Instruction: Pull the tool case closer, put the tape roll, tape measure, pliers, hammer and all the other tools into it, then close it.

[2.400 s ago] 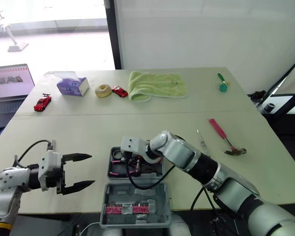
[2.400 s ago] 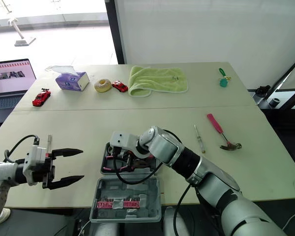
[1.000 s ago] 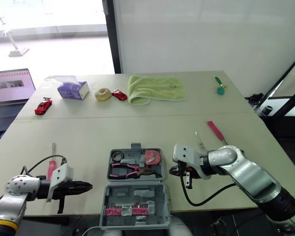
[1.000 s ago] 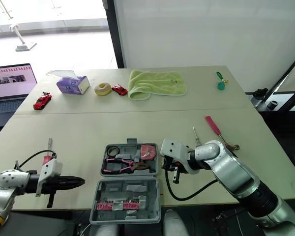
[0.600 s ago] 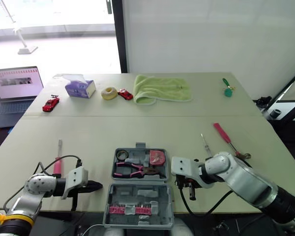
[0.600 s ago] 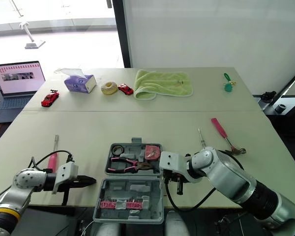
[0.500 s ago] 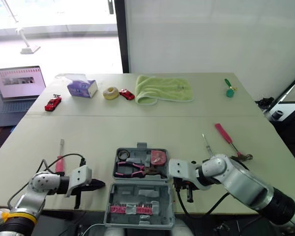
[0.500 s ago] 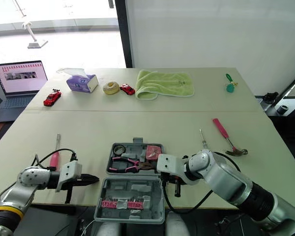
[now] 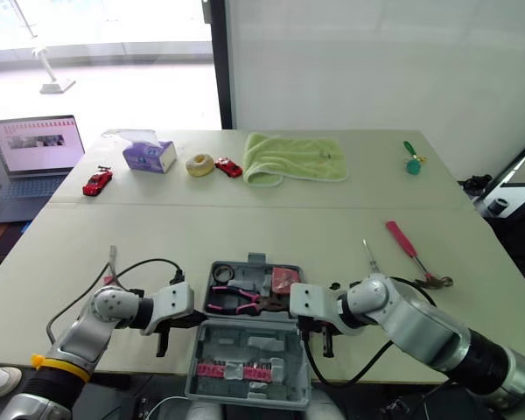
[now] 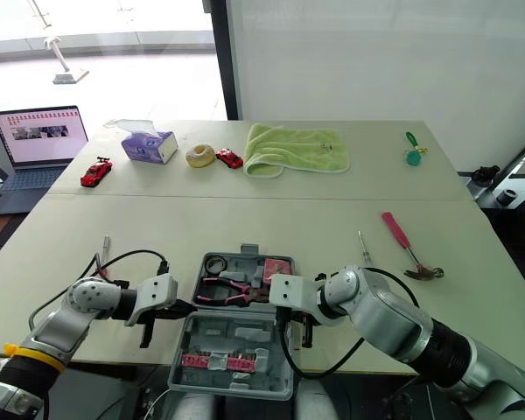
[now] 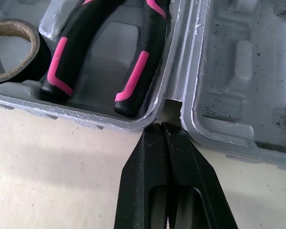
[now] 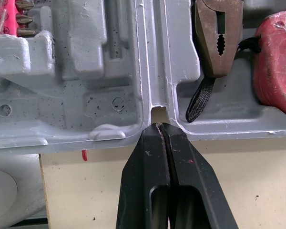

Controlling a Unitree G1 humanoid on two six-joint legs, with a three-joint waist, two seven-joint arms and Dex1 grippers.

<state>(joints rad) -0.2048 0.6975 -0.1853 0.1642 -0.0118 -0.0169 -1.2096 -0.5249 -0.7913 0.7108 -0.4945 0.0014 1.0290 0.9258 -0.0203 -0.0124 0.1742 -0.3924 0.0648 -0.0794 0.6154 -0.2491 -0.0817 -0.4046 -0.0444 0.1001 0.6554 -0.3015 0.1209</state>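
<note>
Repositioning the open tool case (image 9: 248, 346) is judged to be the step in hand. The case lies at the near edge of the table (image 9: 245, 227), tray half farther out and lid half toward the robot, with the lid partly overhanging that edge.

The left gripper (image 11: 161, 130) is shown with its two black fingers pressed together and nothing held, the tips set at the hinge notch on the case's left side. The right gripper (image 12: 159, 130) is likewise closed and empty, with its tips at the matching notch on the case's right side. Whether the tips actually touch the plastic cannot be told.

In the tray are seen the tape roll (image 11: 33, 57) at the far-left corner, the pliers (image 11: 135, 76) across the middle and the red tape measure (image 12: 276, 67) at the right. Well apart to the case's right lie the hammer (image 9: 409, 249) and a screwdriver (image 9: 368, 257). A thin-shafted tool, probably a second screwdriver (image 10: 106, 245), lies to the case's left.

For the step to be done well, both tips should be seated in the notches and moved together at an equal pace, so that the case is slid and not turned. Force should be applied low, along the table, lest the hinge be lifted. The overhang should be watched, since any pull toward the robot could tip the case off the edge.
</note>
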